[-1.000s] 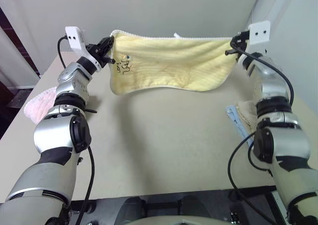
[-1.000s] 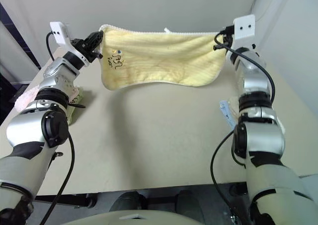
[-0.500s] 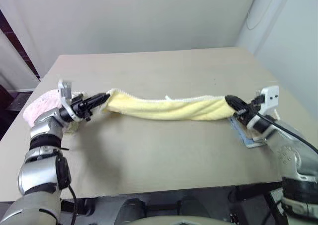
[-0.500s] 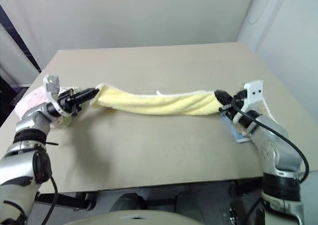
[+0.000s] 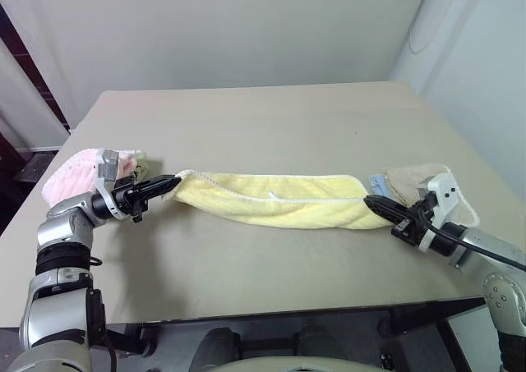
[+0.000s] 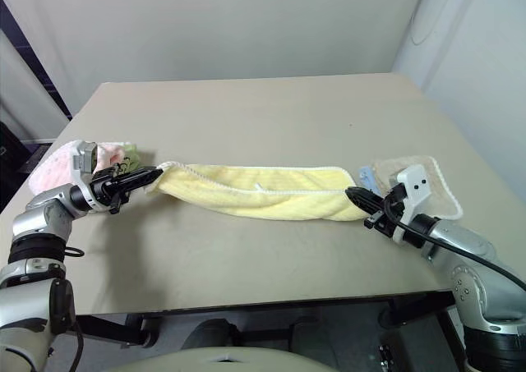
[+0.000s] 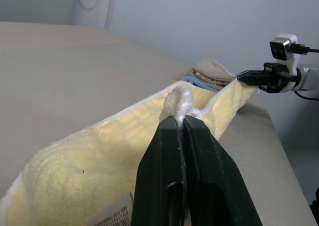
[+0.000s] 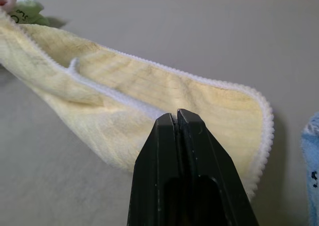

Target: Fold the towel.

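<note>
From the head views, the towel (image 5: 275, 206) is seen lying as a long folded band across the table (image 5: 271, 126), stretched between the two grippers. The left gripper (image 5: 170, 183) is clamped on the band's left end and the right gripper (image 5: 371, 204) on its right end, each held low beside the tabletop. A pink cloth (image 5: 70, 171) lies just behind the left gripper, and a beige towel (image 5: 415, 177) just behind the right one.

In the left wrist view, a tuft of hem is pinched between the closed fingers (image 7: 172, 151), with the towel running straight ahead to the right gripper (image 7: 249, 77).

In the right wrist view, the fingers (image 8: 177, 151) are pressed together on the towel's near edge (the stitched hem curves just beyond them).

The step in hand is judged to be laying the fold flat. Both ends should be lowered evenly and kept taut, and the hems lined up before release.
</note>
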You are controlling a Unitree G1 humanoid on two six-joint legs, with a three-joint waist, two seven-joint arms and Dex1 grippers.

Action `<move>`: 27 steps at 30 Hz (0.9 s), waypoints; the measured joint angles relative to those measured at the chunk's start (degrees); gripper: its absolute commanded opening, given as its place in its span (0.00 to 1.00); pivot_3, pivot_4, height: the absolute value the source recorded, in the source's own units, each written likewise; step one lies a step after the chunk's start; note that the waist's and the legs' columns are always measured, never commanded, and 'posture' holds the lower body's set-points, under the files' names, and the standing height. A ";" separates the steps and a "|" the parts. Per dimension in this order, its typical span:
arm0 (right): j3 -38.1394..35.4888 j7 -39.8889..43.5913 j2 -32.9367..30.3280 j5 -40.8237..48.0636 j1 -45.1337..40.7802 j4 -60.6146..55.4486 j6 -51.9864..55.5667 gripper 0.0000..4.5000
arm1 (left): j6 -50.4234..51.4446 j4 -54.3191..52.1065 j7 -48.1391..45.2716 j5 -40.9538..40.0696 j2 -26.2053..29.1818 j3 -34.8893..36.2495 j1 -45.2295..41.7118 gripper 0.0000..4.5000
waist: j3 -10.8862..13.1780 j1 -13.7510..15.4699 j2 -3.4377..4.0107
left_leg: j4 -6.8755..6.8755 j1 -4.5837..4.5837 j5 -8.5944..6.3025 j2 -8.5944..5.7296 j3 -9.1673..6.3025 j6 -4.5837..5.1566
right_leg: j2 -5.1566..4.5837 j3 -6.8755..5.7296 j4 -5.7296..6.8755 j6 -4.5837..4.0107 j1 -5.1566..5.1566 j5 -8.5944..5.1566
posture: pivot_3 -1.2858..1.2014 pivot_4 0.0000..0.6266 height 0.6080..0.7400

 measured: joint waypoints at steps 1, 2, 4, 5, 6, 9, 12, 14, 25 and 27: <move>0.02 0.38 -0.27 0.01 0.31 -0.03 0.00 0.00 | 0.67 -0.38 -0.10 -0.41 -0.01 -0.11 -0.26 0.00 | 0.00 0.15 -0.01 | 0.00 -0.03 0.00 -0.01 0.00 0.00 | 0.01 0.00 -0.01 0.00 -0.04 0.00 | 0.52 0.00 0.70; 0.01 0.72 -0.57 0.02 0.68 -0.11 0.00 0.00 | 1.32 -1.14 -0.23 -0.68 0.05 -0.29 -0.39 0.00 | 0.01 0.29 -0.02 | 0.00 -0.05 0.00 -0.01 0.00 0.00 | 0.02 0.00 -0.02 0.01 -0.04 0.00 | 0.52 0.00 0.70; -0.04 1.28 -0.87 0.82 1.16 -0.80 0.13 0.00 | 2.92 -3.32 -0.59 -1.99 1.03 -1.92 -0.30 0.00 | 0.01 0.63 -0.02 | -0.02 -0.06 0.00 -0.01 0.00 0.00 | 0.03 0.00 -0.05 0.01 -0.06 0.01 | 0.52 0.00 0.70; -0.05 1.65 -1.01 1.42 1.23 -1.39 0.22 0.00 | 3.74 -4.42 -0.72 -2.65 1.79 -2.66 -0.07 0.00 | 0.01 0.71 -0.02 | -0.02 -0.06 0.00 0.00 0.00 0.00 | 0.03 0.00 -0.05 0.01 -0.06 0.01 | 0.52 0.00 0.70; -0.20 2.24 -1.53 1.96 1.76 -2.37 0.35 0.00 | 4.85 -6.21 -0.82 -3.73 3.28 -4.10 0.78 0.00 | 0.01 0.74 -0.02 | -0.03 -0.06 0.00 0.02 0.00 0.00 | 0.03 0.00 -0.05 0.01 -0.07 0.00 | 0.52 0.00 0.70; -1.11 3.76 -2.75 3.42 4.24 -3.90 0.66 0.00 | 7.18 -8.56 -0.85 -6.08 7.18 -6.67 3.46 0.00 | 0.00 0.88 -0.02 | -0.06 -0.06 -0.01 0.07 -0.01 0.00 | 0.02 0.00 -0.08 0.01 -0.06 0.00 | 0.52 0.00 0.70; -2.09 4.77 -3.40 3.99 6.40 -4.22 0.81 0.00 | 7.96 -9.73 -0.84 -8.01 10.46 -9.12 6.57 0.00 | 0.01 0.99 -0.02 | -0.04 -0.05 0.00 0.11 0.01 0.00 | 0.00 0.00 -0.12 -0.06 -0.04 -0.02 | 0.52 0.00 0.70; -2.47 5.32 -3.84 4.01 7.19 -4.38 0.69 0.00 | 7.91 -10.91 -0.85 -8.93 11.91 -10.78 8.05 0.00 | 0.00 1.06 -0.04 | -0.01 -0.05 0.00 0.12 0.01 0.00 | -0.01 0.01 -0.14 -0.23 -0.01 -0.09 | 0.52 0.00 0.70; -7.17 10.56 -6.08 3.29 20.07 -6.67 -1.65 0.00 | 3.89 -16.77 -0.84 -14.79 19.82 -18.98 17.20 0.00 | -0.03 1.17 -0.07 | -0.02 -0.08 -0.01 0.18 0.07 -0.01 | -0.26 0.02 -0.24 -0.31 -0.04 -0.10 | 0.52 0.00 0.70; -7.97 11.52 -6.40 3.32 21.03 -6.80 -2.07 0.00 | 3.89 -17.32 -0.84 -15.27 20.48 -19.97 17.24 0.00 | -0.03 1.16 -0.08 | -0.02 -0.06 -0.01 0.18 0.09 -0.01 | -0.27 0.02 -0.24 -0.33 -0.03 -0.09 | 0.52 0.00 0.70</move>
